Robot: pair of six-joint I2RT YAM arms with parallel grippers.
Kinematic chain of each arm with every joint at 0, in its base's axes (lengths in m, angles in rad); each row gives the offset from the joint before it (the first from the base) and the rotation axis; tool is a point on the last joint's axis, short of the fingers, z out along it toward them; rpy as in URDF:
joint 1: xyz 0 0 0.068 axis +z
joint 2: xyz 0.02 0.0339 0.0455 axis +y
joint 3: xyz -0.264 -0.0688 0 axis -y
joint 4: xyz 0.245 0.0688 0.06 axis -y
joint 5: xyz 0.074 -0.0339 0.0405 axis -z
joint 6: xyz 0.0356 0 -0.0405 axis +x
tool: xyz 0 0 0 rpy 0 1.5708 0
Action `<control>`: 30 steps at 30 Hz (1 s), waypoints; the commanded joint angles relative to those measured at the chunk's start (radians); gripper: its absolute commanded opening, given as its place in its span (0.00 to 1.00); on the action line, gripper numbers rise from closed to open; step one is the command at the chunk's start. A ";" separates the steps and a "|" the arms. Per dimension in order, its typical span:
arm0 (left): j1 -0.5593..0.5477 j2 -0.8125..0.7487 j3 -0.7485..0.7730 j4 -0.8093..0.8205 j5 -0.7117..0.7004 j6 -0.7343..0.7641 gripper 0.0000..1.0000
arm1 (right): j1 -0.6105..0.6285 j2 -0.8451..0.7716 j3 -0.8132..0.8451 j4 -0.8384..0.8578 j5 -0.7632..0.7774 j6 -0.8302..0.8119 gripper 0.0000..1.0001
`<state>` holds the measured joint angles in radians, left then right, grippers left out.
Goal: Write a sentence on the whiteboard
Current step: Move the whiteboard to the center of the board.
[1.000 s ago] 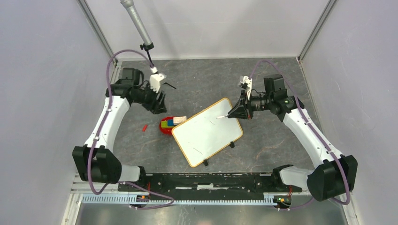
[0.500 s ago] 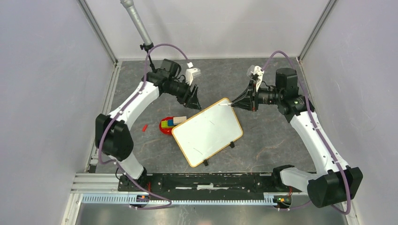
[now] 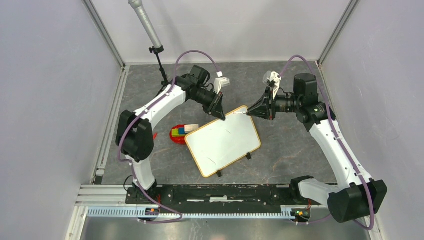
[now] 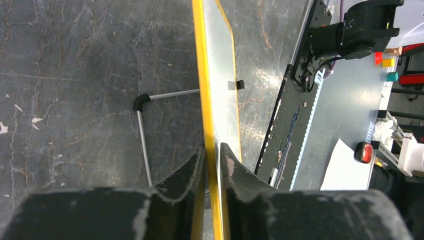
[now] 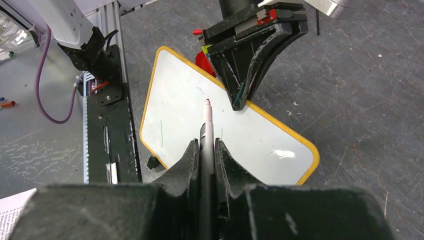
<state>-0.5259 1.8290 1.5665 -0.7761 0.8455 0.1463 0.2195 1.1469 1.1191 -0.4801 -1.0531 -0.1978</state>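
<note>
one whiteboard (image 3: 222, 142), seemingly one marker (image 5: 206, 131)

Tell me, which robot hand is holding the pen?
The right gripper: a marker is clamped in it, tip pointing forward. The left gripper pinches the whiteboard frame instead.

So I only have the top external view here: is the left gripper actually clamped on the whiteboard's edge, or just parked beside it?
Observer: Clamped. In the left wrist view the left gripper has one finger on each side of the whiteboard frame, closed on it.
Operator: And the thin thing the other arm holds?
Observer: A marker, pinched between the fingers of the right gripper, with its pinkish tip aimed at the board. I cannot tell if it touches.
Operator: Any writing on the board?
Observer: The right wrist view shows only a few faint stray marks, no readable words.
</note>
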 commanded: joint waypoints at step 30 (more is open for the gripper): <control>0.248 -0.373 -0.126 -0.151 -0.068 0.033 0.88 | 0.187 -0.003 -0.006 -0.125 0.144 -0.161 0.00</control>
<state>-0.3687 1.5505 1.5345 -0.8440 0.7609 0.1341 0.3344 1.1439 1.0935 -0.6155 -0.9813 -0.3279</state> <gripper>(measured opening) 0.874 0.152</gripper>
